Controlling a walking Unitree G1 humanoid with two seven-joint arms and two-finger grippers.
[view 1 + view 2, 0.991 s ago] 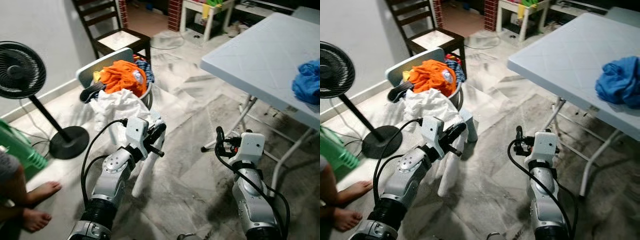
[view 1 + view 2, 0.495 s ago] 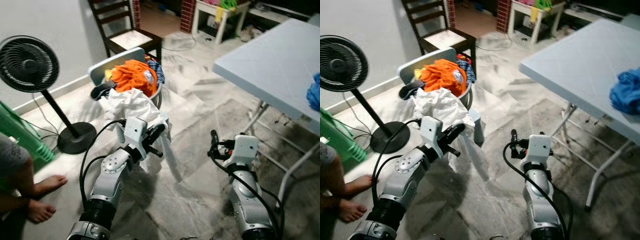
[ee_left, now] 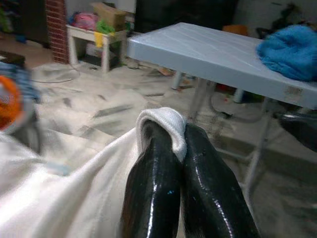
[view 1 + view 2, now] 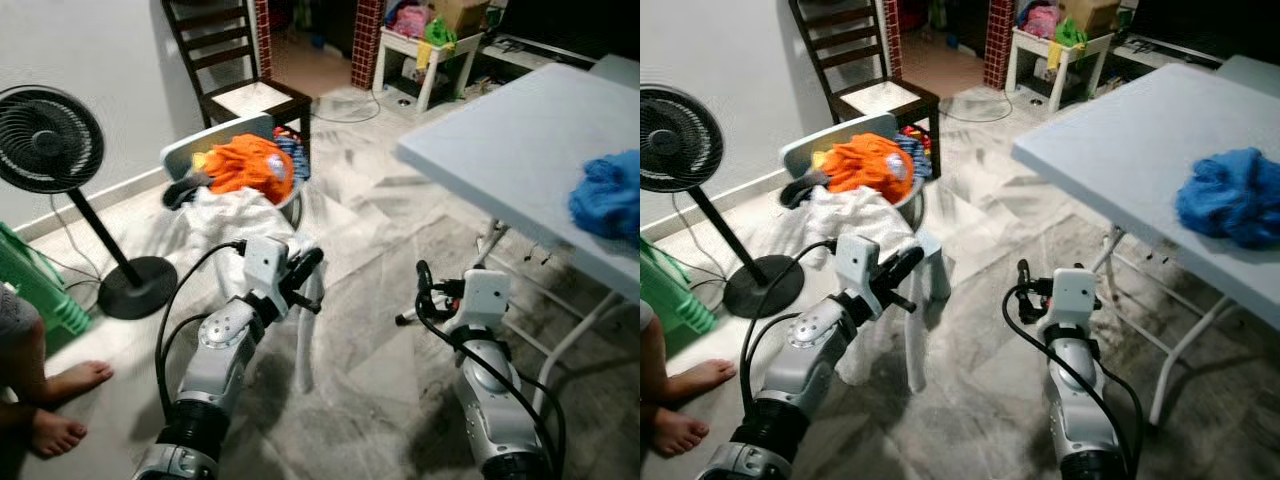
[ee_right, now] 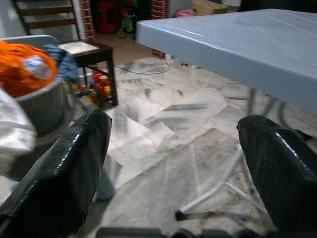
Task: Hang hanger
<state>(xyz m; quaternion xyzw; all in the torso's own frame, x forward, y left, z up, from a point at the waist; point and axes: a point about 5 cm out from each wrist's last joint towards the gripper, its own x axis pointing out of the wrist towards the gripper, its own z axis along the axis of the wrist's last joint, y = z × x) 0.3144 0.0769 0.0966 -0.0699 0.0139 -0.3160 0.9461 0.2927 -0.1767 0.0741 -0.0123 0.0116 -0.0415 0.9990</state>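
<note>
left gripper (image 3: 171,144) had its jaws clamped on a white cloth (image 3: 64,198) beside the laundry basket (image 4: 285,205); right gripper (image 5: 173,148) hovered, jaws wide apart, holding nothing

A grey-streaked marble floor (image 4: 370,330) spans the frame. On it at left stand a black pedestal fan (image 4: 45,140) and a green bin (image 4: 30,290); a person's bare feet (image 4: 60,400) rest at lower left. At right, a pale folding table (image 4: 510,150) carries a crumpled blue cloth (image 4: 608,195).
</note>
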